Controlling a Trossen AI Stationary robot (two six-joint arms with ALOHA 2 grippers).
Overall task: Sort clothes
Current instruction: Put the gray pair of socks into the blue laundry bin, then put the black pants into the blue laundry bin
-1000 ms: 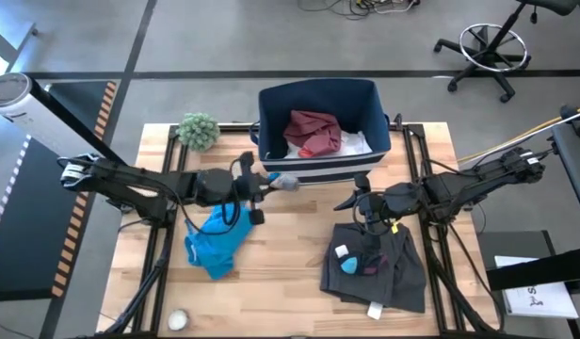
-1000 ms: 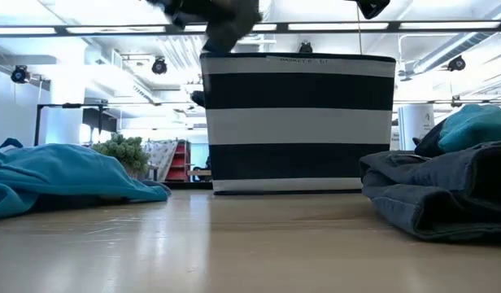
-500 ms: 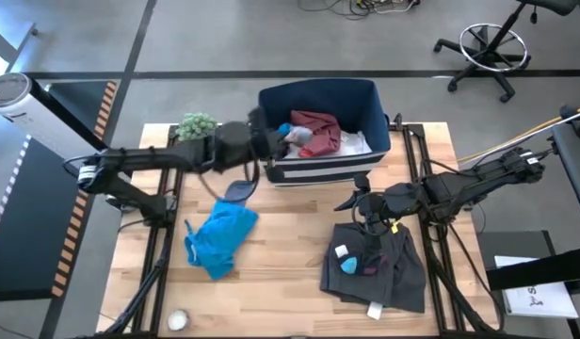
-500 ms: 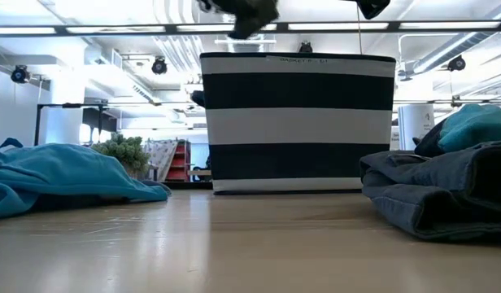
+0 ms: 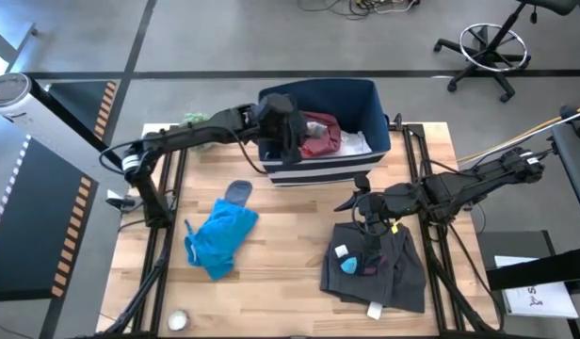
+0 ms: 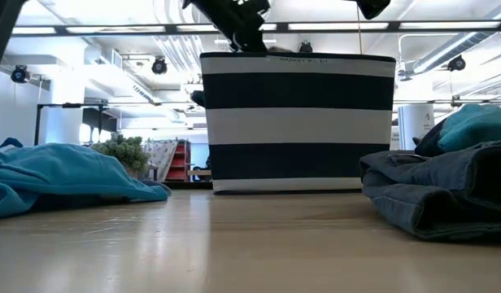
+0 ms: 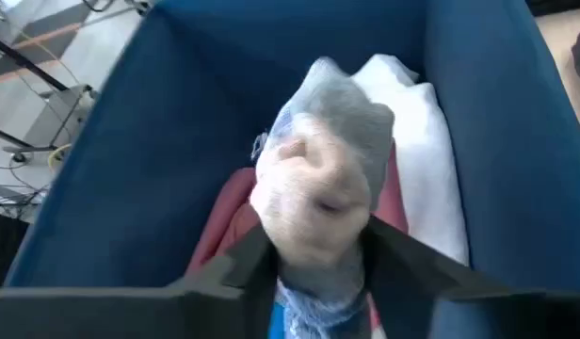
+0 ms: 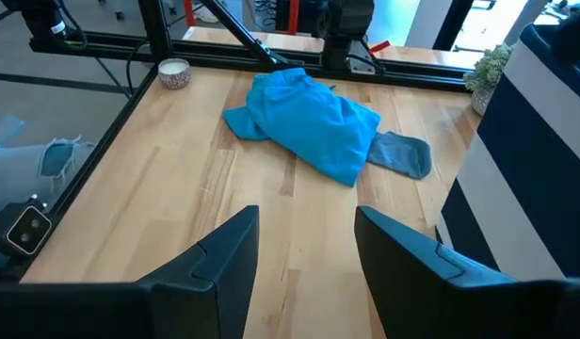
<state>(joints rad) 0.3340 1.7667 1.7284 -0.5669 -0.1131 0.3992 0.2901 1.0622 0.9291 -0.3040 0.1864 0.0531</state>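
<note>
My left gripper (image 5: 286,130) is over the left part of the navy striped bin (image 5: 328,171), opening to let go of a small light grey piece (image 7: 320,160). Maroon (image 5: 314,132) and white (image 5: 358,143) clothes lie in the bin. A bright blue garment (image 5: 219,240) lies on the table with a small grey piece (image 5: 238,191) at its far edge. My right gripper (image 5: 359,201) is open and empty, above the table at the far edge of the dark charcoal pile (image 5: 389,268). Small teal (image 5: 349,265) and white (image 5: 342,251) pieces lie on that pile. My left gripper's two fingers are parting around the small grey piece at the piece's lower end (image 7: 314,273). The arm reaches in from the table's left. The rest of the piece sticks out past the fingertips, bunched. It is lifted clear, above the clothes in the bin.
A green spiky plant (image 5: 189,121) stands at the far left, partly under my left arm. A small round white thing (image 5: 179,320) sits at the near left corner. Bare wood lies between the blue garment and the dark pile (image 8: 271,188).
My left gripper has gone up and toward the far edge, from in front of the bin's near wall, over its rim, to above its left part, carrying the small grey piece. The grey piece on the table by the blue garment now shows uncovered.
</note>
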